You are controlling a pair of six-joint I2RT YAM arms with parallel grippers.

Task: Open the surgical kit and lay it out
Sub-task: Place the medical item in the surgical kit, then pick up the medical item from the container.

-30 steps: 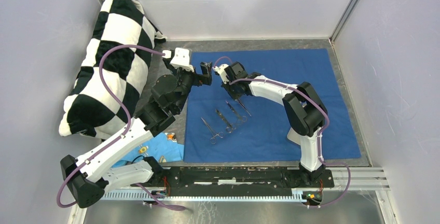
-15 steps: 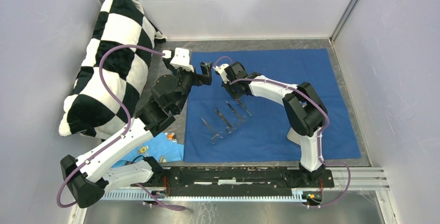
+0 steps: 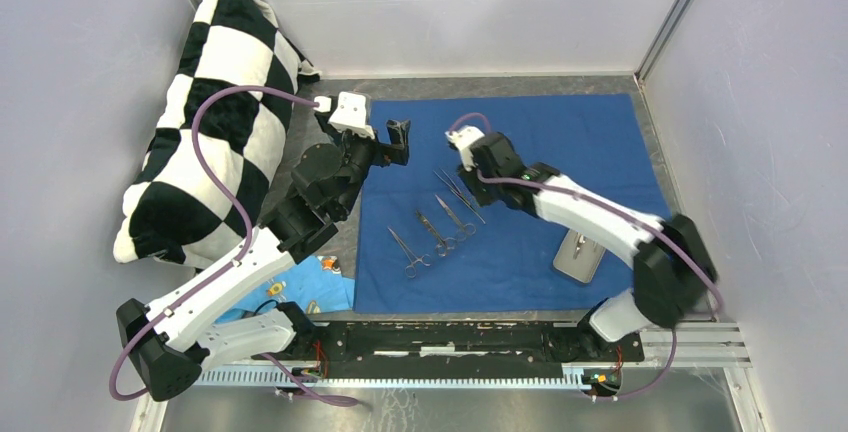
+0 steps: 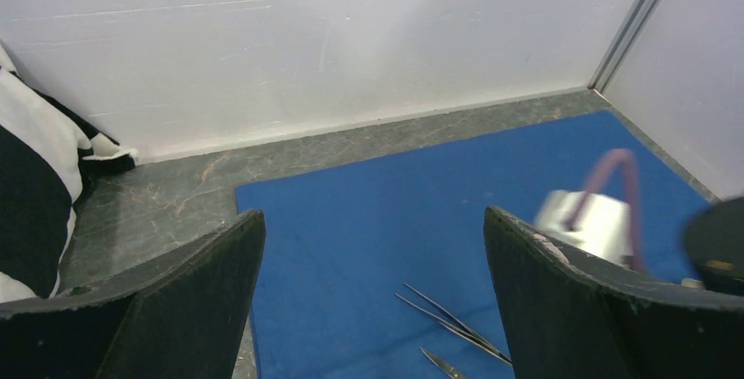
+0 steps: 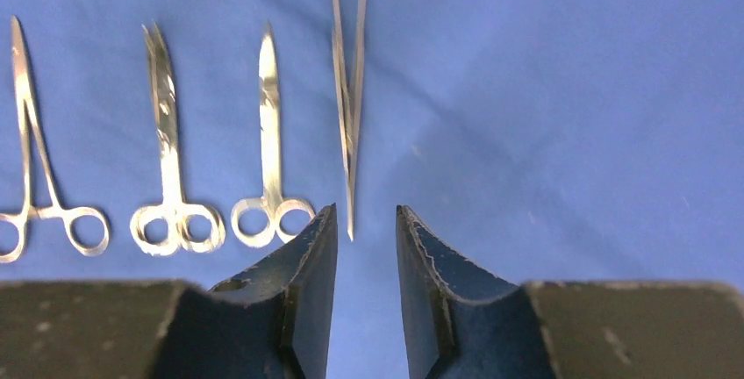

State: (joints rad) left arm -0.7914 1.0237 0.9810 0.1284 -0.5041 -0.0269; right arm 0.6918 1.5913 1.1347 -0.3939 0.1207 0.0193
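The surgical kit's dark blue cloth (image 3: 560,152) lies spread flat. On it sit three ring-handled instruments (image 3: 435,234) in a row, thin tweezers (image 3: 460,197) beside them and a small steel tray (image 3: 578,257) to the right. My right gripper (image 3: 478,174) hangs over the tweezers, its jaws partly open and empty. In the right wrist view (image 5: 365,209) the joined end of the tweezers (image 5: 349,89) lies just ahead of the fingertips, with the ring-handled instruments (image 5: 269,133) to the left. My left gripper (image 3: 399,144) hovers wide open over the cloth's left edge (image 4: 373,214), holding nothing.
A black-and-white checkered pillow (image 3: 200,122) leans in the back left corner. A light blue patterned cloth scrap (image 3: 322,282) lies near the left arm's base. Grey walls close in the back and both sides.
My right gripper has opened and risen above the tweezers, which still lie on the cloth. The right arm swung right, uncovering the steel tray. The left arm has not moved.
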